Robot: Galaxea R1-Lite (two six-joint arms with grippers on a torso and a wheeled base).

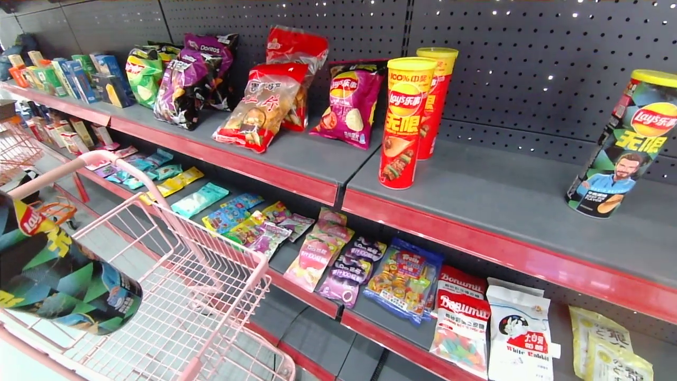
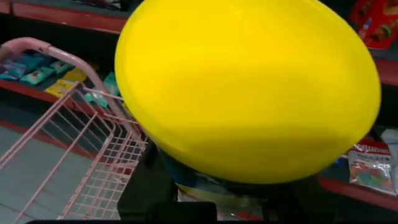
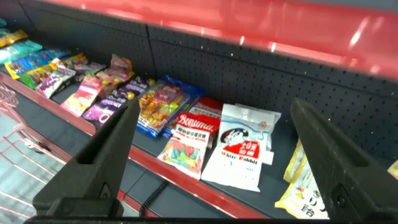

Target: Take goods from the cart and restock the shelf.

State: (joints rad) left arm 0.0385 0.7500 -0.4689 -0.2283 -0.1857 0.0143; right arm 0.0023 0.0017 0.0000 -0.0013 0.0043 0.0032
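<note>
Above the pink wire cart (image 1: 222, 244), on the robot's left side, we see the chip can (image 1: 58, 275) held off the basket floor, lying near level; body dark w/ green-blue pattern. Its yellow lid (image 2: 249, 87) faces the left wrist cam at close range. Left gripper (image 2: 211, 196): fingers closed on the can body just below the lid; only dark parts of them show past the lid edge.

Right gripper (image 3: 216, 106): fingers spread wide, nothing between them. It sits in front of the lower shelf (image 3: 87, 134), facing a row of candy bags, incl. a white bag (image 3: 239, 155).

Upper shelf (image 1: 502, 201): one matching dark can (image 1: 624, 143) upright at far right; two red cans (image 1: 404, 121) upright near centre, one behind the other; bare deck between the two groups. Chip bags (image 1: 264, 106) lean further left.
</note>
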